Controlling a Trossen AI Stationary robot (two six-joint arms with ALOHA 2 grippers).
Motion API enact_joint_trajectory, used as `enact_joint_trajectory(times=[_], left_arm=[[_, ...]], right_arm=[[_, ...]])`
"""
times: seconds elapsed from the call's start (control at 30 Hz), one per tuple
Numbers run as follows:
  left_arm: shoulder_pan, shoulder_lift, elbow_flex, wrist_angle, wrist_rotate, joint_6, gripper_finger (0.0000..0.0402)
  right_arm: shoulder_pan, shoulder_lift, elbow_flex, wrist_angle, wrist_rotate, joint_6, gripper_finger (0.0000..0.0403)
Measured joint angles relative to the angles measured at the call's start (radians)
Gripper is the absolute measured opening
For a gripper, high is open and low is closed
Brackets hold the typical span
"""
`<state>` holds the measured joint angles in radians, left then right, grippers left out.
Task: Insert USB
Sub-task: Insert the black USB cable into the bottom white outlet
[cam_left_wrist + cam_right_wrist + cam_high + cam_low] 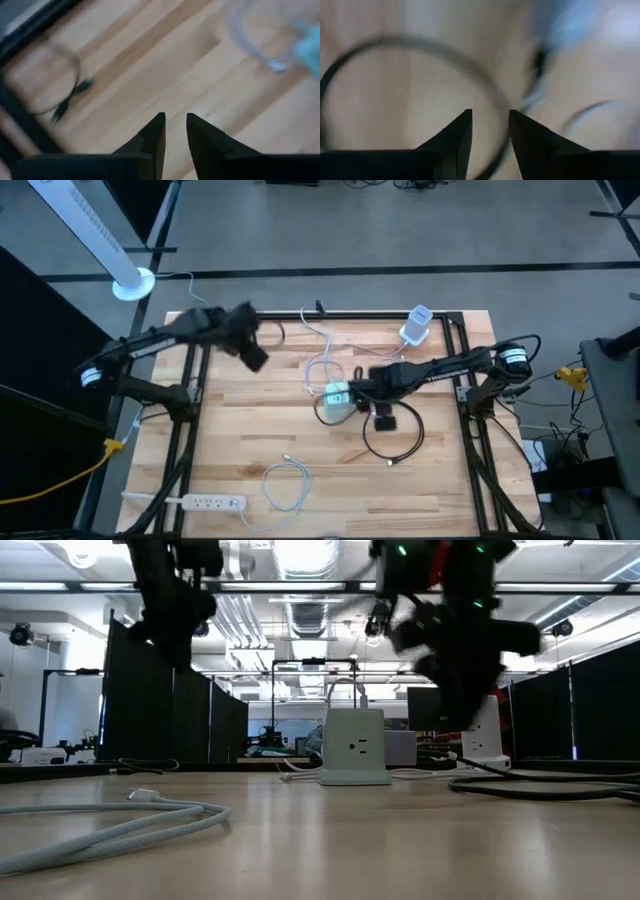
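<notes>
We judge insertion not yet done: both grippers, left and right, stand slightly apart w/ nothing held, right over the black cable loop, USB cable loose at table front.

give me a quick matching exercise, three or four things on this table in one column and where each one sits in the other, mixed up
Seen from the high view:

Things
1. white power strip
2. black cable loop
3. white charger block
4. left gripper

Places
a. at the table's far edge, right of centre
b. above bare wood in the table's far left part, holding nothing
c. near the front left corner
d. right of centre, just in front of the right arm

Pairs: 1-c, 2-d, 3-a, 4-b
</notes>
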<state>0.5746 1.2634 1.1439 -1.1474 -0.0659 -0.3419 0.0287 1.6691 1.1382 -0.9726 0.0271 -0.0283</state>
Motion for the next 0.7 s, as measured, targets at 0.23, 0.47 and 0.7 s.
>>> enact_joint_trajectory(times=[0.23,0.47,0.7], left_arm=[[0.236,0.152,0.000,-0.083,0.020,0.098,0.0065],[0.250,0.320,0.000,-0.111,-0.085,0.187,0.0078],[0.255,0.443,0.000,-0.124,-0.288,0.225,0.0142]], right_arm=[[0.022,0.000,-0.216,0.067,-0.056,0.136,0.0096],[0.041,-0.013,-0.283,0.098,-0.053,0.327,0.0084],[0.103,-0.112,-0.280,0.082,-0.060,0.342,0.0071]])
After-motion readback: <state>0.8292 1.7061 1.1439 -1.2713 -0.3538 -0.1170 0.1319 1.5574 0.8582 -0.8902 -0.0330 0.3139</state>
